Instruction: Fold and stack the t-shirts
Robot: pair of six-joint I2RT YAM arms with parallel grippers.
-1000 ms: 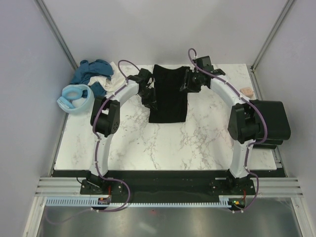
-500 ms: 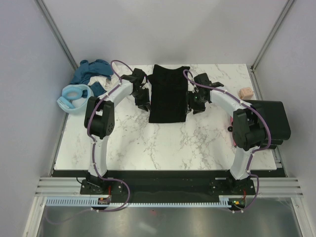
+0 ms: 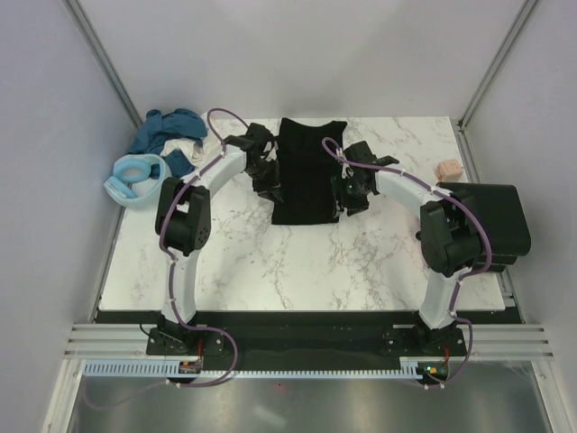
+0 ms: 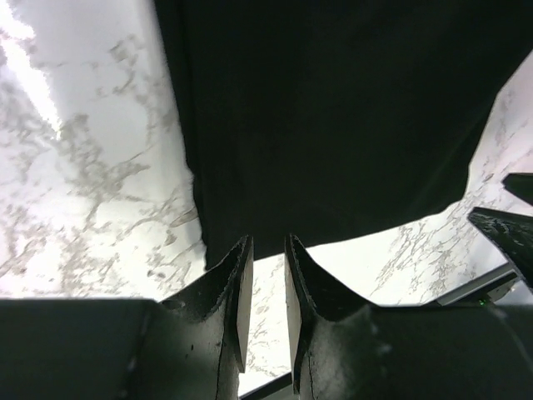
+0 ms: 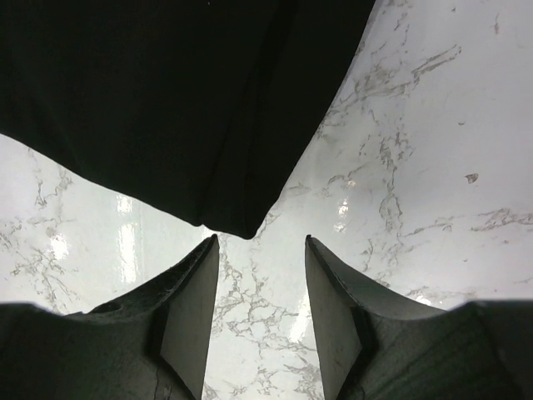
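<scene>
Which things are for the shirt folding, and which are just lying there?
For the job: black t-shirt in the middle; teal-blue shirts heaped far left.
Just lying there: light blue padded ring, far left; small pinkish-beige block, far right.

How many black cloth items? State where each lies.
1: a flat black cloth shirt centred on the white marble table.

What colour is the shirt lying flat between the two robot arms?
Plain black: the t-shirt shows clearest in the top external view.
</scene>
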